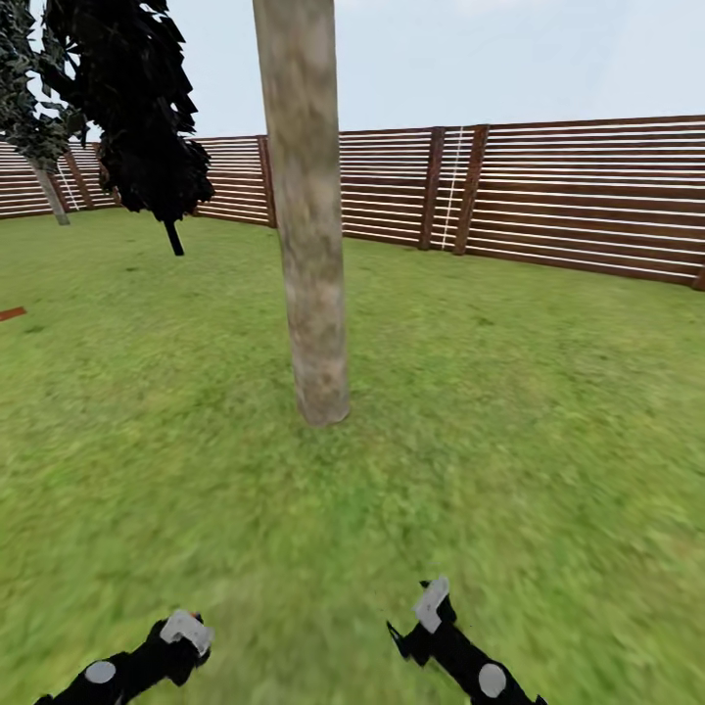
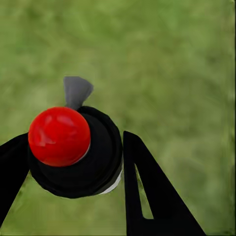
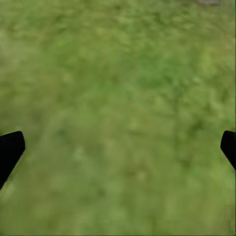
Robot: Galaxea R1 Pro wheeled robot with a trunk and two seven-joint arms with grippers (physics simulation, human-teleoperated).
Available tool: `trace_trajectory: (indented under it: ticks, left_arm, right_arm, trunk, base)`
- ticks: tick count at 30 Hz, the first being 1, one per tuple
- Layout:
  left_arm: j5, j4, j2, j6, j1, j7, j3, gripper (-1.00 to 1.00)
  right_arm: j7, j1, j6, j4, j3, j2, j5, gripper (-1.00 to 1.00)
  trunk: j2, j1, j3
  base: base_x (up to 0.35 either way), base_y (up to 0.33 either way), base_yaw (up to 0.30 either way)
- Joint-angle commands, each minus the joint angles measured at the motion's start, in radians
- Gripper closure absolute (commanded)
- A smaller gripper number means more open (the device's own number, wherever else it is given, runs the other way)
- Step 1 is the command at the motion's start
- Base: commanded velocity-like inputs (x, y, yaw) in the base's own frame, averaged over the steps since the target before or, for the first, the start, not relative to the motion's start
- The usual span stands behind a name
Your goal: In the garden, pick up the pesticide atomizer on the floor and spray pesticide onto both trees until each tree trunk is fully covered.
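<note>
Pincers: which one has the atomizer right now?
The left pincer: the black, red-tipped pesticide atomizer sits between its fingers. The right pincer is spread wide over bare grass.

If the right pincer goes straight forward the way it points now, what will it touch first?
Probably the green grass lawn: the open right pincer looks at nothing but grass between its black fingertips. How far is unclear.
</note>
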Motion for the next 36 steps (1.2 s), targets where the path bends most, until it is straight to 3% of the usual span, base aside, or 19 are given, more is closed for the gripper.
trace_trajectory:
  ticks: [1, 4, 6, 8, 10, 12, 17, 22, 23, 30, 32, 33, 34, 36]
  left_arm:
    - [-0.101, -0.028, 0.004, 0.044, -0.036, -0.106, 0.006, 1.0]
    - [-0.257, -0.083, 0.007, 0.075, -0.103, -0.316, 0.007, 1.0]
    - [-0.33, -0.109, 0.008, 0.08, -0.14, -0.434, 0.007, 1.0]
    - [-0.367, -0.127, 0.008, 0.082, -0.167, -0.523, 0.007, 1.0]
    - [-0.395, -0.166, 0.009, 0.091, -0.221, -0.713, 0.007, 1.0]
    - [-0.399, -0.18, 0.008, 0.103, -0.232, -0.771, 0.006, 1.0]
    - [-0.404, -0.187, 0.007, 0.11, -0.231, -0.8, 0.002, 1.0]
    - [-0.474, -0.187, 0.001, 0.112, -0.227, -0.801, 0.001, 1.0]
    - [-0.478, -0.188, 0.0, 0.112, -0.226, -0.801, 0.002, 1.0]
    - [-0.476, -0.188, -0.005, 0.114, -0.229, -0.801, 0.009, 1.0]
    - [-0.477, -0.188, -0.021, 0.114, -0.236, -0.804, 0.01, 1.0]
    - [-0.48, -0.188, -0.038, 0.114, -0.238, -0.804, 0.01, 1.0]
    - [-0.481, -0.188, -0.062, 0.113, -0.238, -0.805, 0.009, 1.0]
    - [-0.482, -0.189, -0.09, 0.11, -0.238, -0.805, 0.008, 1.0]
  right_arm:
    - [0.109, -0.03, 0.051, -0.047, -0.002, 0.0, 0.009, -1.0]
    - [0.299, -0.111, 0.102, -0.073, 0.0, 0.004, 0.008, -1.0]
    - [0.392, -0.147, 0.125, -0.079, 0.001, 0.007, 0.007, -1.0]
    - [0.454, -0.172, 0.142, -0.08, 0.002, 0.014, 0.006, -1.0]
    - [0.539, -0.212, 0.166, -0.083, 0.004, 0.038, 0.006, -1.0]
    - [0.553, -0.227, 0.169, -0.083, 0.004, 0.041, 0.006, -1.0]
    - [0.634, -0.237, 0.17, -0.095, 0.005, 0.044, 0.006, -1.0]
    - [0.707, -0.238, 0.17, -0.13, 0.006, 0.052, 0.006, -1.0]
    - [0.71, -0.238, 0.17, -0.132, 0.006, 0.054, 0.006, 1.0]
    - [0.716, -0.238, 0.17, -0.137, 0.008, 0.07, 0.006, 1.0]
    - [0.716, -0.238, 0.17, -0.137, 0.09, 0.079, 0.006, 1.0]
    - [0.714, -0.238, 0.17, -0.138, 0.162, 0.081, 0.005, 1.0]
    - [0.714, -0.238, 0.171, -0.14, 0.192, 0.085, 0.005, 1.0]
    - [0.714, -0.238, 0.172, -0.143, 0.202, 0.087, 0.005, 1.0]
  trunk:
    - [0.0, 0.001, -0.001]
    - [0.0, 0.001, -0.001]
    - [0.0, 0.001, -0.001]
    - [0.0, 0.001, -0.001]
    - [0.0, 0.001, -0.001]
    - [0.0, 0.001, -0.001]
    - [0.0, 0.001, -0.001]
    - [0.0, 0.001, -0.001]
    - [0.0, 0.001, -0.001]
    - [0.0, 0.001, -0.001]
    - [0.0, 0.001, -0.001]
    - [0.0, 0.001, -0.001]
    - [0.0, 0.001, -0.001]
    - [0.0, 0.001, -0.001]
  base:
    - [0.339, 0.0, 0.0]
    - [0.339, 0.0, 0.0]
    - [0.339, 0.0, 0.0]
    - [0.339, 0.0, 0.0]
    - [0.331, 0.0, 0.0]
    - [0.295, 0.0, 0.0]
    - [0.228, 0.0, 0.0]
    - [0.126, 0.0, 0.0]
    - [0.029, 0.0, 0.0]
    - [0.004, 0.0, 0.0]
    - [0.0, 0.0, 0.0]
    - [0.0, 0.0, 0.0]
    - [0.0, 0.0, 0.0]
    - [0.0, 0.0, 0.0]
